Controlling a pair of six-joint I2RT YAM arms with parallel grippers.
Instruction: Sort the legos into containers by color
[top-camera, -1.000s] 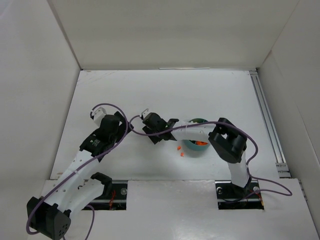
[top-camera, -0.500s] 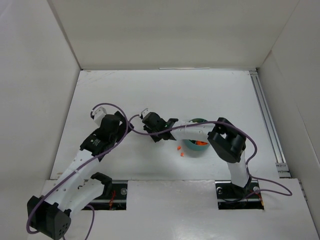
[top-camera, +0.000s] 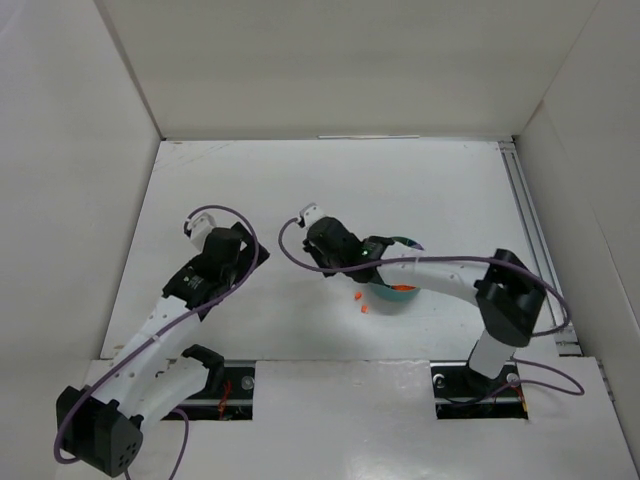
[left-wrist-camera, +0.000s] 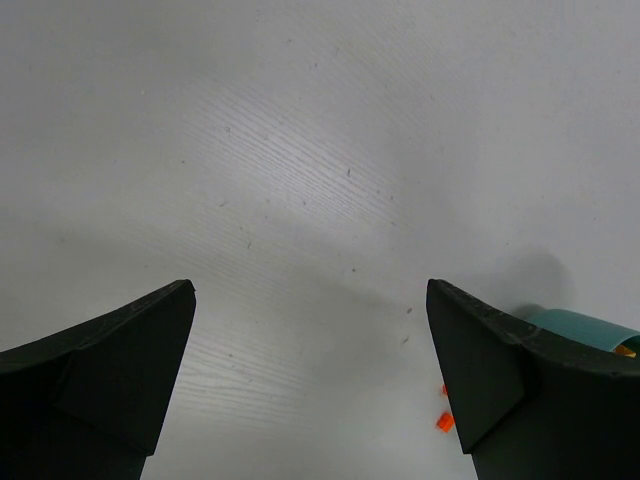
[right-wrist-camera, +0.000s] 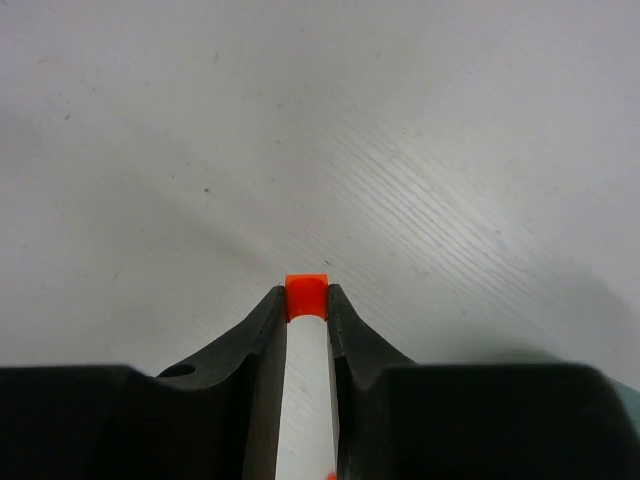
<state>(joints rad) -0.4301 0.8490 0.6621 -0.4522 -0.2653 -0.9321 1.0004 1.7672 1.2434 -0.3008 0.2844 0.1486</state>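
Our right gripper (right-wrist-camera: 306, 305) stands narrow, its two tips pinching one orange lego (right-wrist-camera: 306, 293) over the white table (right-wrist-camera: 150, 150). We see only a squarish face of that brick, set straight across the tips, and we cannot tell its long axis. Our left gripper (left-wrist-camera: 310, 290) is spread wide with nothing in it. The teal dish (top-camera: 385, 293) sits to the right of the right gripper, partly hidden by the arm, with orange bits (top-camera: 403, 288) inside. Two loose orange legos (top-camera: 365, 309) lie just beside its near-left rim. Open table runs left and far to the white walls (top-camera: 120, 150), and a rail (top-camera: 530, 230) lines the right edge.
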